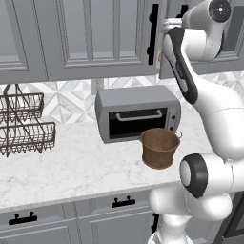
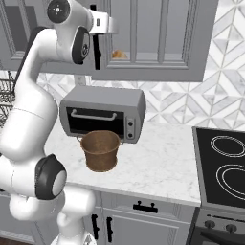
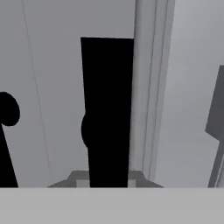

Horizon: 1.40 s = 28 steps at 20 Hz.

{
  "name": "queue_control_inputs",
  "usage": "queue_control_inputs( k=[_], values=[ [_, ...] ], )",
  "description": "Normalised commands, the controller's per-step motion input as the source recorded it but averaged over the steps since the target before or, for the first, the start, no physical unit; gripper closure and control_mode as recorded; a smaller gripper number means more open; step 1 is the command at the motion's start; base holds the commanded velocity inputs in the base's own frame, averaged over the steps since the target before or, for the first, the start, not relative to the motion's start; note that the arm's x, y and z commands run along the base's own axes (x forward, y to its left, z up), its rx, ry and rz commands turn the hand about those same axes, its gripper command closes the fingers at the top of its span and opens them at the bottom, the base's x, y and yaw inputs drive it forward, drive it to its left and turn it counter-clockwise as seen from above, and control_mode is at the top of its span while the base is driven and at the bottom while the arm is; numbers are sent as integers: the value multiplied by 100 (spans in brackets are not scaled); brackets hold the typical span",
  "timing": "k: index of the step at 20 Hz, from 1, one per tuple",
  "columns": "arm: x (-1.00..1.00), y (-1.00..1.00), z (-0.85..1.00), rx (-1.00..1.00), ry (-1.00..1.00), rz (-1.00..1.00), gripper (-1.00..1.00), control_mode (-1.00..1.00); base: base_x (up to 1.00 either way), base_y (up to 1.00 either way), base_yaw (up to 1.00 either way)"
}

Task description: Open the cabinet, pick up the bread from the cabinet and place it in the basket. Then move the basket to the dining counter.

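Observation:
The gray wall cabinet (image 1: 95,33) hangs over the worktop. My gripper (image 2: 114,24) is raised to its door edge, right at a vertical black bar handle (image 3: 107,109) that runs up the middle of the hand view. I cannot make out the fingers against the handle. A small tan-brown lump, the bread (image 2: 118,55), peeks out at the door edge (image 1: 159,57). The brown woven basket (image 1: 159,147) stands upright on the marble worktop before the toaster oven (image 2: 100,150).
A gray toaster oven (image 1: 138,114) sits against the tiled wall behind the basket. Dark wire rack baskets (image 1: 24,124) stand at the far left. A black stovetop (image 2: 225,167) lies to the right. Gray drawers (image 1: 124,202) run under the worktop.

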Motion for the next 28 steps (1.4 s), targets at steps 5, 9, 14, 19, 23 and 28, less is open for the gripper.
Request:
queue_control_inputs(
  k=[5, 9, 14, 19, 23, 28],
  values=[
    [-100, -91, -23, 7, 0, -1, 100, -100, 0, 0, 0],
    [-100, -100, -16, 10, 0, 0, 100, -100, 0, 0, 0],
    [-100, -100, -7, 9, 1, 0, 100, -100, 0, 0, 0],
    [-92, -100, -14, 8, 10, 0, 100, -100, 0, 0, 0],
    [-46, -92, -8, 16, 17, -1, 100, -100, 0, 0, 0],
    [-76, -29, -6, 3, 7, -10, -100, -100, 0, 0, 0]
  ],
)
